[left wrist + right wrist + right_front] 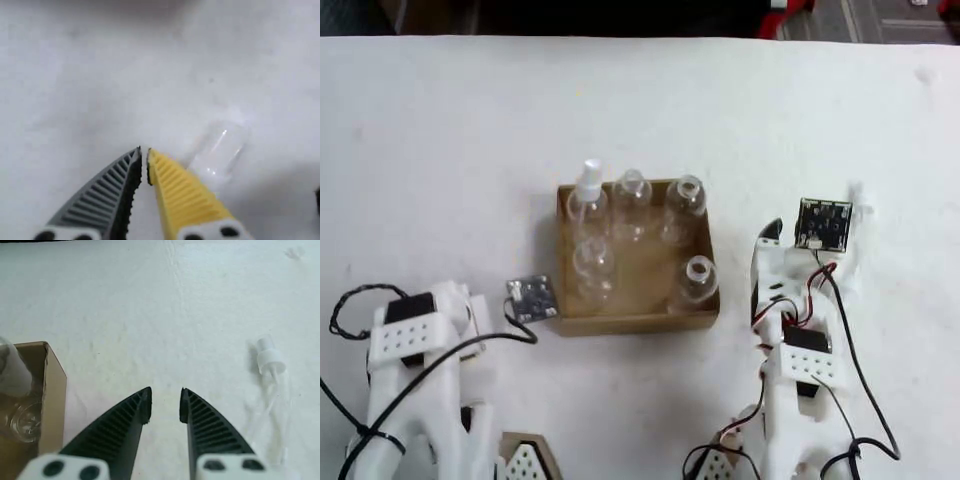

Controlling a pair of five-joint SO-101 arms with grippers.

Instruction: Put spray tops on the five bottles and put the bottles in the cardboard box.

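The cardboard box (638, 322) stands mid-table with several clear bottles upright inside. The back-left bottle (588, 200) wears a white spray top; the others, such as the front-right bottle (698, 280), have bare necks. A loose spray top (267, 359) with its tube lies on the white table, off to one side ahead of my right gripper (165, 399), which is open and holds nothing. That gripper (769, 236) sits just right of the box. My left gripper (144, 152) is shut on nothing, low over the table near a small clear cap (220, 147).
The box corner (52, 382) lies close beside the right gripper. Both arm bases (420, 400) occupy the table's front edge. The white table (440, 150) stretches open behind and to the left of the box.
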